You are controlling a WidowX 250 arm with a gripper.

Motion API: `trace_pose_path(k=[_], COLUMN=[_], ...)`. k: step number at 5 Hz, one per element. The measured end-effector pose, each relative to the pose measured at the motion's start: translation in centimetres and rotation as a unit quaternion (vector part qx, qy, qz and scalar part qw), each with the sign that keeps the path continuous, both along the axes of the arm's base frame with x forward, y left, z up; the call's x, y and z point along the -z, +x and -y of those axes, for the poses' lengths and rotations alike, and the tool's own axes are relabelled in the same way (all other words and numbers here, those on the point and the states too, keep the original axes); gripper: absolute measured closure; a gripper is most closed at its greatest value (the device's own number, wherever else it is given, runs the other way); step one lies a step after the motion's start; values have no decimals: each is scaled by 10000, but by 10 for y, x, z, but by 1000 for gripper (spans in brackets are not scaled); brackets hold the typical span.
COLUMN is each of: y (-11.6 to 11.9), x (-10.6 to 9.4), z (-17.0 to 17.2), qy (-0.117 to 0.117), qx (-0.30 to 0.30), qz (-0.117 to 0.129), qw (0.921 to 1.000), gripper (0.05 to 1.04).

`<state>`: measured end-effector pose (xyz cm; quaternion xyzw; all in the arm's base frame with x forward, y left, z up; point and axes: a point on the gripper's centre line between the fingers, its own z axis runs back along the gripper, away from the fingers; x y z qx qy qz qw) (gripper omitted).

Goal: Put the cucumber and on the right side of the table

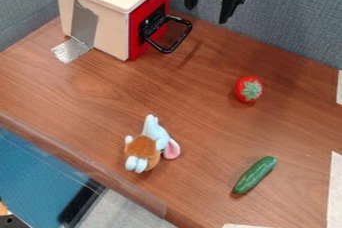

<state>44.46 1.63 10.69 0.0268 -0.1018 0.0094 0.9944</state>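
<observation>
A green cucumber (254,175) lies on the brown table (100,92), nearer the camera than the red strawberry (248,89). A plush toy (152,142) lies nearer the camera and left of the strawberry. Farther back and left of the strawberry stands a wooden box (95,19); behind the strawberry, slightly left, hangs the black gripper (207,15), jaws wide apart.

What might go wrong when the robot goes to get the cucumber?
The cucumber might roll, since it is rounded and lies loose on the table. The gripper hangs by the far wall, with the strawberry between them, so a low path could bump it.
</observation>
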Motion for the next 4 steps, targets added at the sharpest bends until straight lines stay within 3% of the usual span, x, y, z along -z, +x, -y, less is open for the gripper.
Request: trace_pose_path(k=[1,2,3,4], y=[-7,-45,-83,-115], x=[23,26,1,17], z=[3,29,77,117], qy=[-74,-358,-614,-765], qx=[33,414,1049,1503], qz=[-269,-272,84,-53], qw=[9996,9981,9925,9857], gripper=[83,83,83,83])
